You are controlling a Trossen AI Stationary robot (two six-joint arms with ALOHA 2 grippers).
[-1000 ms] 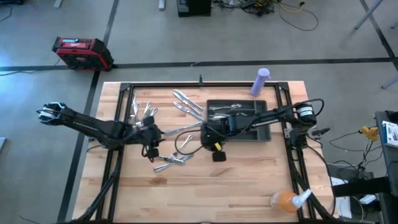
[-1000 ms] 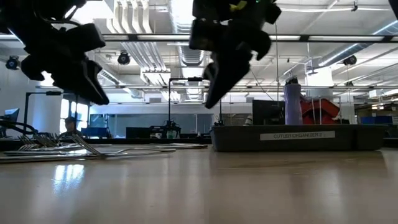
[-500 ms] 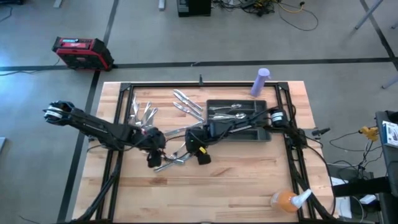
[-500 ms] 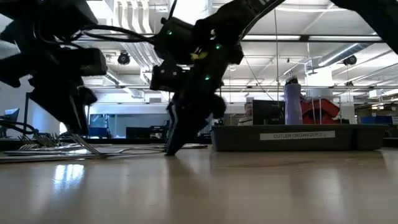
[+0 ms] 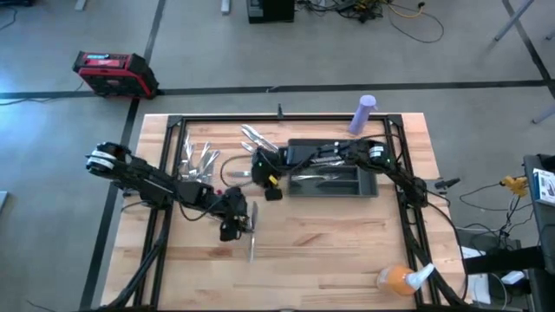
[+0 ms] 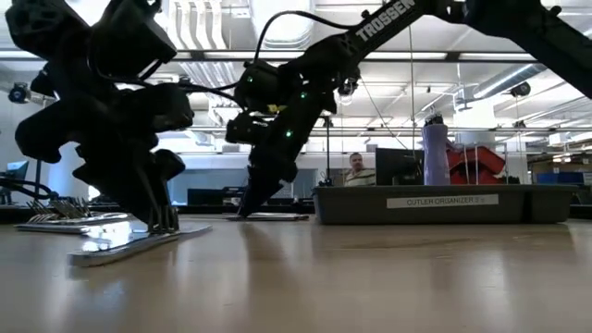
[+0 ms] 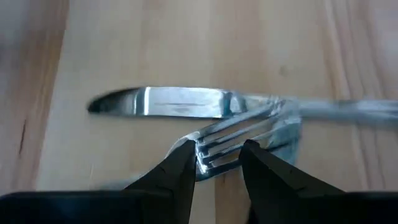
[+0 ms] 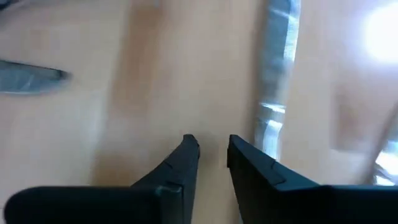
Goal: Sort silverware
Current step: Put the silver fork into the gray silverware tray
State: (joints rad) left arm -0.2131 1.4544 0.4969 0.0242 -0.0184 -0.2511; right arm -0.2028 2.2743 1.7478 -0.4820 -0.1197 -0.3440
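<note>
The silverware lies in groups on the wooden table: forks [image 5: 195, 160] at the far left, knives [image 5: 258, 139] beside the dark tray [image 5: 364, 186], which holds more pieces [image 5: 323, 154]. A knife [image 7: 161, 102] and a fork [image 7: 249, 134] lie near the table's middle. My left gripper [image 5: 239, 222] [image 7: 216, 163] stands over them, pointing down, shut on the fork. My right gripper [image 5: 265, 178] [image 8: 212, 149] hovers low just left of the tray. Its fingers are a narrow gap apart with nothing between them, and a knife [image 8: 273, 81] lies beside them. My left gripper pinches the fork's tine end [image 7: 214, 146] between its two fingers, which come from above and point down. The fork lies low and slightly tilted [image 6: 129, 245], partly over the knife, with its other end on the table.
A purple bottle [image 5: 362, 114] stands at the table's far edge behind the tray. An orange spray bottle [image 5: 401, 279] lies at the near right corner. The near half of the table [image 5: 329, 251] is bare wood. A person [image 6: 356, 171] sits in the room beyond.
My left gripper has moved toward the table's right and near edges and come down onto the table, and silverware from the loose pile now lies farther right. My right gripper has swung left across the tray front, then toward the far edge, dropping low beside the knives.
</note>
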